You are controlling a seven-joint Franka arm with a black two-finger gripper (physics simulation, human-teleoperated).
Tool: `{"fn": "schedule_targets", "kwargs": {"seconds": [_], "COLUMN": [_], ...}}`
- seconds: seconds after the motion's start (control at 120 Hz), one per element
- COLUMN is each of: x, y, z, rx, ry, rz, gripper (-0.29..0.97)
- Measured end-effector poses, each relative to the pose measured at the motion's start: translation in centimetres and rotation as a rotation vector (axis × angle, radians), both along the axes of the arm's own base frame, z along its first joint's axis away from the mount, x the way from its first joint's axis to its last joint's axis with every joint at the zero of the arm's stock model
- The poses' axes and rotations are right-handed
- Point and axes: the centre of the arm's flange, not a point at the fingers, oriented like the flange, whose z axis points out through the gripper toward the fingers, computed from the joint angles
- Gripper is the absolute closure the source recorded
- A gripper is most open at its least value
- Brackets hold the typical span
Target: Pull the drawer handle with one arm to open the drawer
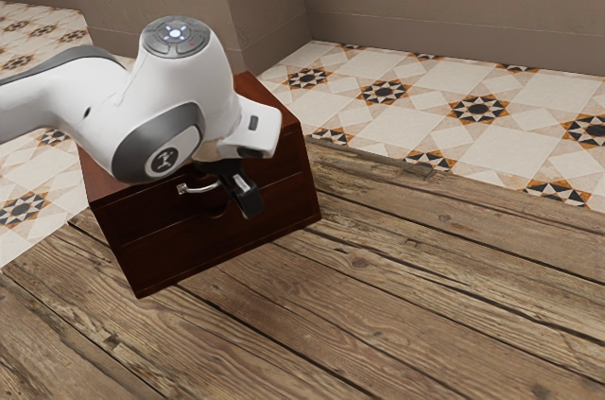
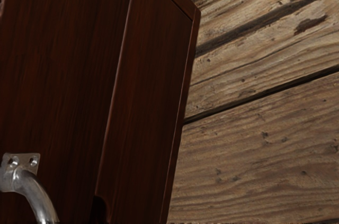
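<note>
Dark wood drawer [image 1: 142,213], steel handle [image 1: 196,188] right at my gripper [image 1: 241,197].
Set level with it for a straight pull; I cannot tell its grip.

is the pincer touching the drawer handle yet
Cannot tell. In the exterior view the pincer covers the handle at its end toward the exterior view's right, so neither contact nor a gap shows plainly.

Weathered plank floor [image 1: 425,305], grey-brown and knotted, with dark seams between the boards. Star tiles [image 1: 454,126] in cream, orange and black adjoining along the far edge. Standing directly on the planks, just beside the tiles: one dark reddish-brown drawer cabinet [image 1: 189,249].
</note>
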Motion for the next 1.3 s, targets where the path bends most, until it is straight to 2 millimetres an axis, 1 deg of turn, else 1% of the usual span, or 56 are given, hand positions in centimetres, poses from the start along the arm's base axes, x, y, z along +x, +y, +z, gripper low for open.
{"fn": "schedule_targets", "kwargs": {"seconds": [0.1,0.142,0.2,0.283,0.333,0.367,0.425,0.45,0.492,0.592,0.65,0.7,0.808,0.942,1.042,1.167,1.3], "x": [-1.2,-1.5,-1.5,-1.0,-0.3,0.3,0.9,1.0,1.2,1.1,0.9,0.5,-0.7,-1.6,-2.2,-2.8,-3.2], "y": [1.3,1.5,1.4,1.2,1.2,1.5,2.2,2.4,2.2,2.0,1.8,1.6,0.7,0.6,0.1,0.2,-0.2], "z": [0.3,0.3,0.1,-1.0,-2.1,-2.9,-3.6,-3.8,-3.8,-3.8,-3.9,-3.5,-2.9,-3.3,-3.2,-3.3,-3.0], "rx": [-0.003,-0.004,-0.004,-0.004,-0.004,-0.004,-0.002,-0.002,-0.003,-0.005,-0.005,-0.006,-0.009,-0.012,-0.013,-0.015,-0.015], "ry": [-0.003,-0.004,-0.004,0.003,0.012,0.019,0.023,0.022,0.018,0.011,0.011,0.005,-0.002,0.01,0.012,0.016,0.014], "rz": [0.02,0.022,0.017,0.008,0.004,0.008,0.017,0.018,0.016,0.01,0.004,-0.001,-0.017,-0.019,-0.029,-0.026,-0.034], "gripper": [0.0,0.0,0.0,0.0,-0.01,-0.03,0.0,-0.03,-0.05,0.0,0.0,0.03,0.02,0.0,0.02,0.01,0.02]}}
